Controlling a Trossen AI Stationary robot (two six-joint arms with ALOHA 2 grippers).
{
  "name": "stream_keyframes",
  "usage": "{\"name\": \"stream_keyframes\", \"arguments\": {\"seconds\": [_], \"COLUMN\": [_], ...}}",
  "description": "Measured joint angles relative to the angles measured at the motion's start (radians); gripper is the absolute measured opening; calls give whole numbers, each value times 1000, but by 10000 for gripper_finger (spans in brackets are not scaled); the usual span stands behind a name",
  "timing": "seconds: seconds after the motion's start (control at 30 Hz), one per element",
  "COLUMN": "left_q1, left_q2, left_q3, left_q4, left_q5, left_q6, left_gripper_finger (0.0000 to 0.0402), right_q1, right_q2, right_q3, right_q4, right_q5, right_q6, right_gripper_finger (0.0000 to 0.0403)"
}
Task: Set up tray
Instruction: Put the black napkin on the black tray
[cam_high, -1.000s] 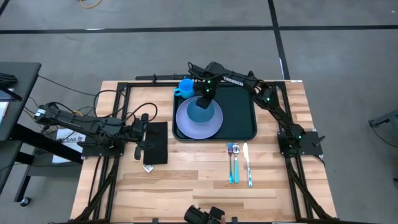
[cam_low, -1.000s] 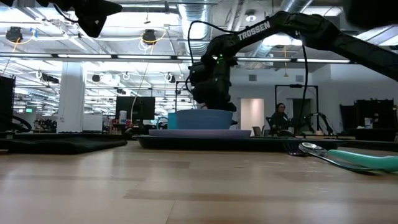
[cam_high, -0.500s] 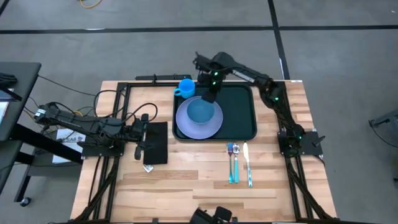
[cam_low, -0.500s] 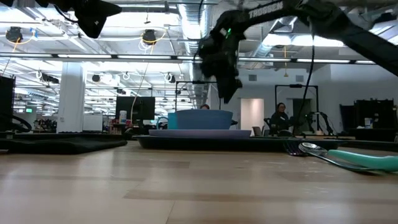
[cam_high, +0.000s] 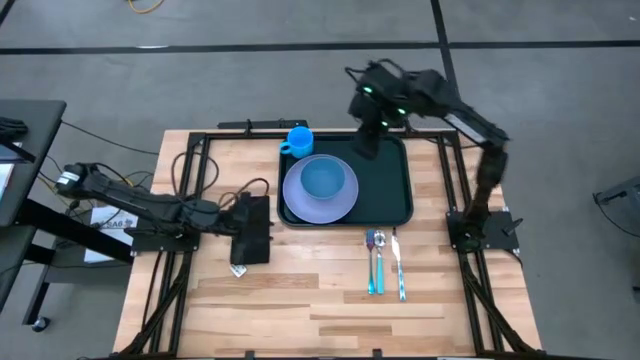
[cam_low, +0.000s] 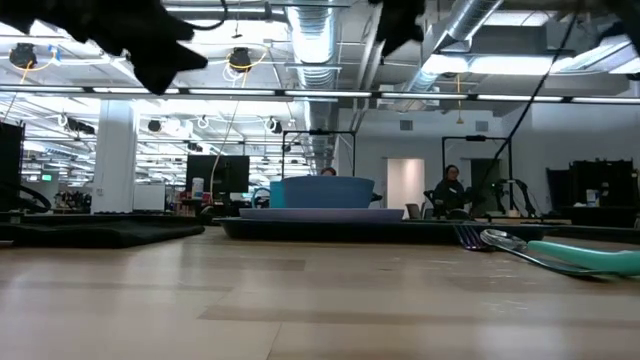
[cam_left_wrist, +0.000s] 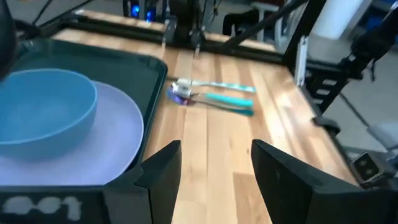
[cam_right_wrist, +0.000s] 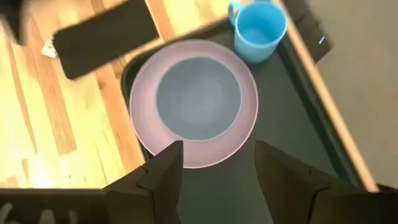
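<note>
**While both arms hang clear, tray carries plate, bowl and cup**

Where the table's near half lies bare wood, three pieces of cutlery form the closest group: a fork (cam_high: 370, 242), a teal-handled spoon (cam_high: 378, 264) and a knife (cam_high: 397, 262) lie side by side, parallel, just near of the tray's right-hand part and apart from its rim. To the left, at about the same depth, a flat black rectangle (cam_high: 252, 228) rests on the wood, with a small card or tag (cam_high: 238, 269) at its near edge. The left gripper (cam_high: 244, 215) hovers over this rectangle, near the tray's left rim; the left wrist view shows its fingers (cam_left_wrist: 163, 171) spread apart with nothing between them.

Farther back sits the tray (cam_high: 388, 190), dark green, on the table's far central part. A lavender plate (cam_high: 318, 189) fills its left half, and a blue bowl (cam_high: 323, 179) stands centred on the plate. A blue cup (cam_high: 298, 140) occupies the tray's far left corner, just beside the plate's far edge, handle to the left.

Farthest of all, the right gripper (cam_high: 368, 143) hangs high above the tray's far edge, right of the cup. Its fingers (cam_right_wrist: 163, 169) stand apart, holding nothing.
</note>
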Motion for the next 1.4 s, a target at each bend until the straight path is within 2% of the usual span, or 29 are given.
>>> {"name": "stream_keyframes", "arguments": {"seconds": [0.17, 0.3, 0.5, 0.6, 0.7, 0.87, 1.03, 1.1, 1.2, 1.4], "left_q1": [0, 0, 5, 9, 9, -6, -83, -119, -164, -229], "left_q2": [125, 217, 365, 407, 423, 424, 424, 424, 424, 478], "left_q3": [0, 0, 6, 40, 91, 202, 323, 365, 408, 414], "left_q4": [108, 182, 288, 180, -60, -418, -646, -720, -826, -906], "left_q5": [-19, -31, -130, -123, -49, 115, 204, 202, 146, 81], "left_q6": [3, 19, 44, -14, -151, -371, -456, -460, -474, -460], "left_gripper_finger": [183, 183, 183, 183, 183, 183, 183, 183, 183, 183], "right_q1": [96, 196, 352, 405, 447, 500, 536, 547, 561, 548], "right_q2": [-245, -481, -806, -913, -972, -996, -966, -943, -907, -874], "right_q3": [-256, -581, -1109, -1326, -1485, -1610, -1646, -1647, -1647, -1647], "right_q4": [149, 378, 819, 1044, 1247, 1435, 1526, 1526, 1541, 1557], "right_q5": [127, 238, 371, 380, 380, 382, 382, 382, 381, 381], "right_q6": [85, 172, 290, 299, 297, 209, 146, 142, 139, 139], "right_gripper_finger": [185, 187, 188, 188, 188, 189, 189, 189, 189, 189]}}
